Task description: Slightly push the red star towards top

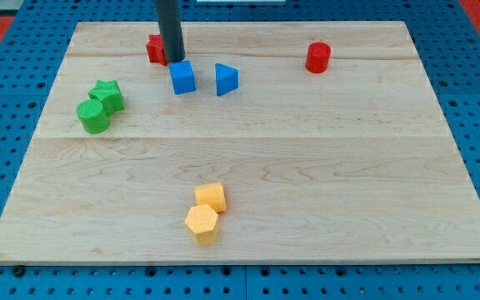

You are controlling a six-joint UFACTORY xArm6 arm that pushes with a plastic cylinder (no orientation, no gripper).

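Note:
The red star [155, 49] lies near the board's top edge, left of centre, partly hidden behind my dark rod. My tip [174, 61] rests just to the right of the star, touching or nearly touching it, and just above the blue cube [182, 77]. A blue triangle [226, 79] lies to the right of the cube.
A red cylinder [317, 57] stands at the top right. A green star [107, 95] and a green cylinder [93, 116] sit together at the left. A yellow cube [211, 197] and a yellow hexagon [202, 223] sit at the bottom centre. The wooden board [307, 167] lies on blue pegboard.

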